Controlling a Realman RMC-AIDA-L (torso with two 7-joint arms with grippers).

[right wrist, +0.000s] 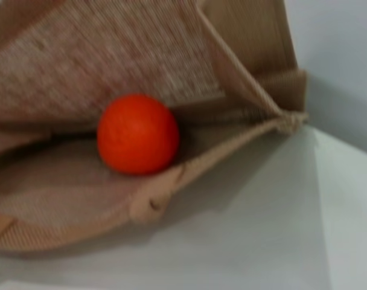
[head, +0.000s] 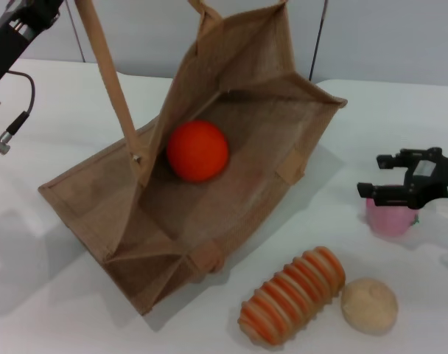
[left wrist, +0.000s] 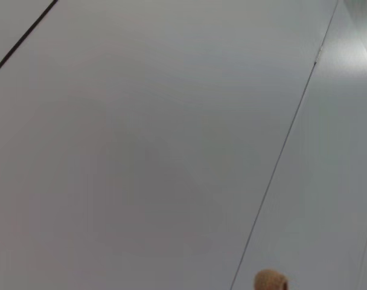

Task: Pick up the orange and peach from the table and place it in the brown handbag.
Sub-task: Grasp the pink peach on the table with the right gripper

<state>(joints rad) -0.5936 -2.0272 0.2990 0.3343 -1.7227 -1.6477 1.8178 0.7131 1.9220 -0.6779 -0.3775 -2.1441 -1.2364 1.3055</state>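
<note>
The brown handbag (head: 239, 192) lies open on the white table, one strap (head: 106, 66) pulled up taut to the top edge. The orange (head: 197, 151) rests inside the bag; it also shows in the right wrist view (right wrist: 137, 133) within the bag's opening (right wrist: 111, 54). The peach (head: 390, 220) sits on the table to the right of the bag. My right gripper (head: 373, 175) is open and hovers just above the peach, pointing toward the bag. My left arm (head: 18, 33) is raised at the top left beside the taut strap.
An orange-and-tan striped roll (head: 292, 295) and a tan-beige ball (head: 368, 305) lie near the front edge, in front of the peach. Bare table (head: 54, 310) spreads left of the bag. A strap tip (left wrist: 271, 281) shows against the wall.
</note>
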